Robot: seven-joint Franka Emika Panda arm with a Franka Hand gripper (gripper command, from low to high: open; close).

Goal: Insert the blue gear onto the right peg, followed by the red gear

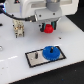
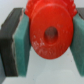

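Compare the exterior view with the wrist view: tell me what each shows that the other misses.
Only the exterior view shows the blue gear lying on the grey plate, at the plate's end toward that view's right, below the arm. Only the wrist view shows the red gear's centre hole. Both show the gripper holding the red gear.

The blue gear (image 1: 51, 51) hides the right peg only partly.

You see a bright red gear (image 2: 49, 34) between teal pads (image 2: 21, 42) backed in black; at six o'clock below lies a bright blue gear (image 1: 51, 52) on a grey, black-rimmed plate (image 1: 34, 59).
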